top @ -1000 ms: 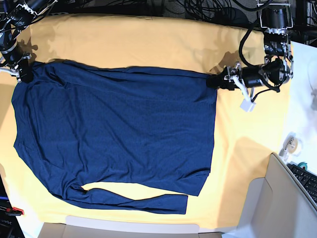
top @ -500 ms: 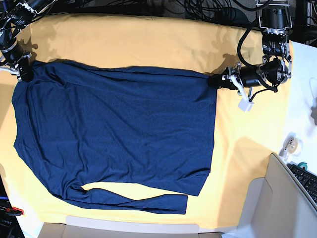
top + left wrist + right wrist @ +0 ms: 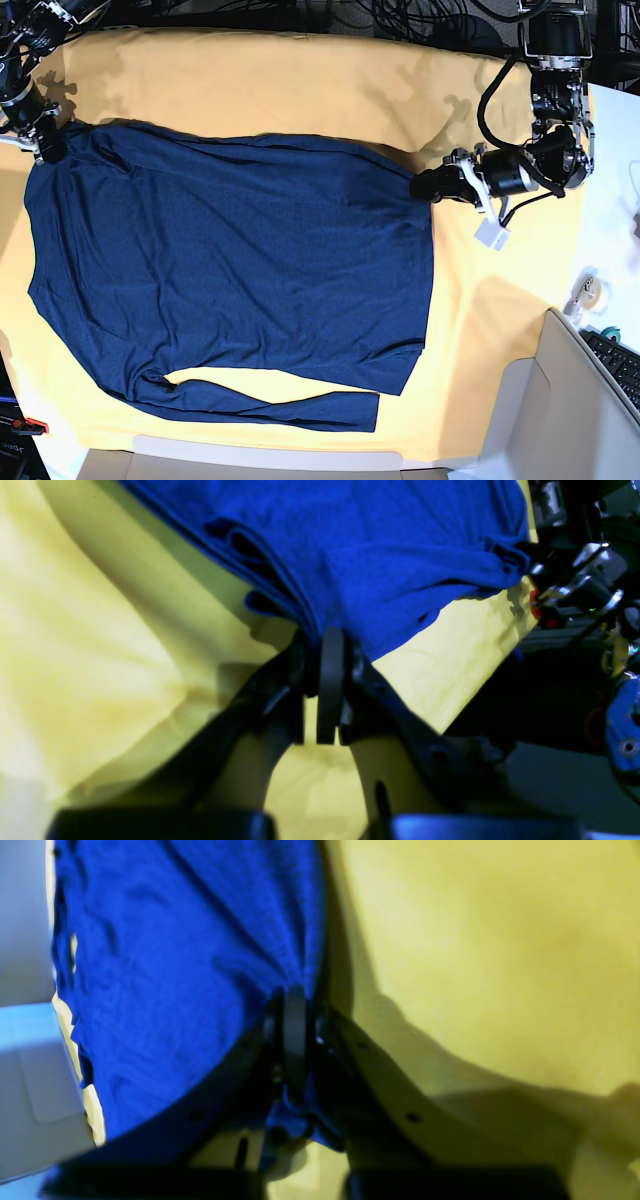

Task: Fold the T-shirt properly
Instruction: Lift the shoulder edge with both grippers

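Yellow table cloth (image 3: 300, 85) covers the whole work surface; everything below is placed relative to it. The T-shirt (image 3: 230, 270), dark navy, long-sleeved, lies spread flat across the cloth's middle and left part, w/ one sleeve folded along the near edge and bare cloth left on the far side and the right.

Left gripper (image 3: 422, 186) sits at the shirt's far-right corner, over the right part of the cloth. In the wrist view the left gripper (image 3: 325, 645) has jaws pinched narrow on a bunched fold of fabric, several layers gathered, corner lifted slightly off the cloth.

Right gripper (image 3: 48, 148) is at the far-left corner, near the cloth's left edge. Wrist view shows the right gripper (image 3: 295, 1005) clamped tight on the shirt edge, fabric pulled into creases toward the jaws.

Risks, as I judge them:
- Thin knit could slip from either pinch if the arms lift fast or unevenly, so the fold goes skewed.
- Left grip looks like it caught extra layers; the shirt may drag in a lump.
- Either jaw might've nipped the cloth too; can't tell. If so, the cloth comes up w/ the shirt.
- The near sleeve could trail and wrinkle under the fold.
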You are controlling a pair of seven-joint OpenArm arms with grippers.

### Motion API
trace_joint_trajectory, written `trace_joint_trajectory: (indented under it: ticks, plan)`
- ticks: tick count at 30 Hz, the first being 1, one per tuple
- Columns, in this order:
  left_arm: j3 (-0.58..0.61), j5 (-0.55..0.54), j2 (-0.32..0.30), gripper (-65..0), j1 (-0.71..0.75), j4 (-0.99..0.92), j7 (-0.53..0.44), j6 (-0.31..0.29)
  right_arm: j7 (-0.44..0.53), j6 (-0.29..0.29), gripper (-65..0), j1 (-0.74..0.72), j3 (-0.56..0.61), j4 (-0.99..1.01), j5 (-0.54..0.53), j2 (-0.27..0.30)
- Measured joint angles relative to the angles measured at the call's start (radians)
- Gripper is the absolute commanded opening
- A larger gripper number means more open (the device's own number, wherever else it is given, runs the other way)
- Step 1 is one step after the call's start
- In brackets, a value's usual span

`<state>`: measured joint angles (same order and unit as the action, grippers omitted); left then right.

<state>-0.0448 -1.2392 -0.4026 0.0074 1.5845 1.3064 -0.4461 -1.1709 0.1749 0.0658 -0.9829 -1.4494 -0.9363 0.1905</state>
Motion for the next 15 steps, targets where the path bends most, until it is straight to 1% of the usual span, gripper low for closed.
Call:
trace_joint_trajectory:
  ticks: [4,9,13,15]
  plan:
    - [0.000,0.005,0.001,-65.0,-0.023,0.003,0.006,0.000,0.002,0.000,-65.0,-0.035,0.000,-0.029,-0.001,0.006]
    - [-0.001,-0.003,0.000,-65.0,-0.111,0.001,-0.001,0.000,-0.004,0.000,-65.0,-0.101,0.001,-0.029,0.001,0.008]
    - [-0.001,0.000,0.003,-65.0,-0.178,-0.061,0.006,0.000,0.004,0.002,-65.0,-0.178,0.018,0.018,0.034,0.026]
    - [-0.001,0.004,0.003,-65.0,-0.220,-0.108,-0.001,0.000,0.003,0.002,-65.0,-0.220,0.024,0.058,0.068,0.024]
